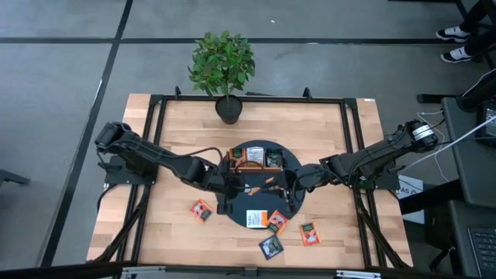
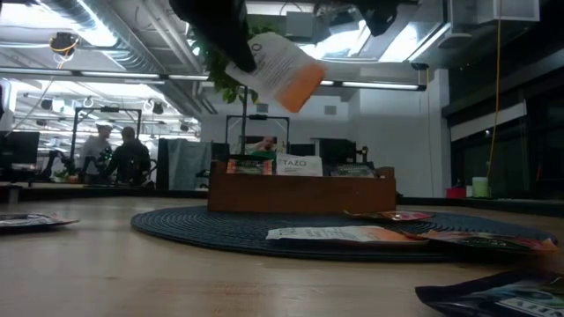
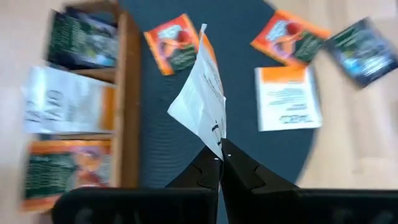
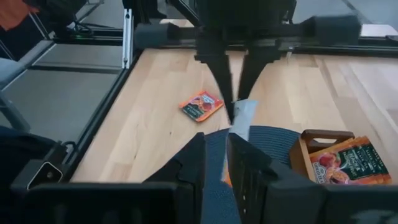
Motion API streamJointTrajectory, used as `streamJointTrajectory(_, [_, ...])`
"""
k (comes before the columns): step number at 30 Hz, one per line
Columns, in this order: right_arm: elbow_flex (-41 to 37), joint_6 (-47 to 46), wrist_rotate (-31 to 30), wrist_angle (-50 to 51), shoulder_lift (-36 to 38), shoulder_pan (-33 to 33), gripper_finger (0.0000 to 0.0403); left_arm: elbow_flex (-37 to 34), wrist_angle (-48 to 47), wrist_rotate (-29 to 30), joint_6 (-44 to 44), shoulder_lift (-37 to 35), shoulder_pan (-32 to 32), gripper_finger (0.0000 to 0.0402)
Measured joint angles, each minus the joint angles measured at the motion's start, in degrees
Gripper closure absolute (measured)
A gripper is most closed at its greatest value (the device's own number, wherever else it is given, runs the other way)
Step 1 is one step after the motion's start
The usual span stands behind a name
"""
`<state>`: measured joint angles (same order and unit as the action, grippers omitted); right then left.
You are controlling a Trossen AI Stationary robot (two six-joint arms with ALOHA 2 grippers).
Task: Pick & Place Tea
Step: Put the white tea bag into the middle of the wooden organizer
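Risk first: the white-and-orange tea sachet [image 3: 202, 93] hangs from the left gripper [image 3: 219, 152] by one corner only, so a jolt or a quick swing could twist it loose and drop it onto the round dark mat [image 1: 240, 213] short of the wooden tray [image 1: 258, 158]. The right gripper [image 4: 216, 163] sits just across from the same sachet, nearly tip to tip with the left one; if both arms move at once they could collide, or the paper could tear between them.

Left arm: reaches from the table's left edge in toward the middle, elbow bent, wrist lowered over the mat. Its jaws are pressed together, pinching the sachet's upper corner; the rest of the sachet stands out beyond the fingertips, tilted, and in the low view it hangs well above the table.

Beyond those jaws lie more sachets: an orange one [image 3: 176, 51] on the mat, a white one [image 3: 287, 98] flat beside it, and the tray to one side with sachets already in its compartments.

Right arm: stretches in from the right edge, wrist well above the mat. Its jaws stand a little apart, and I cannot tell whether they touch the hanging sachet.
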<state>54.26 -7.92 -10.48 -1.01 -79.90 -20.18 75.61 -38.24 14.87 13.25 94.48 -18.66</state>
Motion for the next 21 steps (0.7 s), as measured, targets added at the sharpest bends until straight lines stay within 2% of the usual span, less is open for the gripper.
streamJointTrajectory(4, [0.00,-0.97,0.04,0.34,-0.02,0.00,0.0333,1.50,-0.69,4.97,-5.55,1.70,-0.52,0.0399])
streamJointTrajectory(7, [0.02,-1.00,0.03,0.46,-0.11,0.12,0.0325,2.42,-0.64,6.18,-8.31,2.92,-0.56,0.0399])
streamJointTrajectory(11, [0.02,-2.33,0.00,1.27,-0.11,0.99,0.0288,2.79,-0.23,6.77,-10.79,3.91,-0.49,0.0399])
streamJointTrajectory(16, [0.07,-2.30,-0.53,1.67,-0.75,2.76,0.0236,2.80,-0.06,10.45,-11.79,4.08,-0.37,0.0399])
streamJointTrajectory(21, [0.07,-2.24,-1.10,1.54,-3.25,4.70,0.0213,2.80,1.54,12.00,-14.40,4.08,-0.37,0.0399])
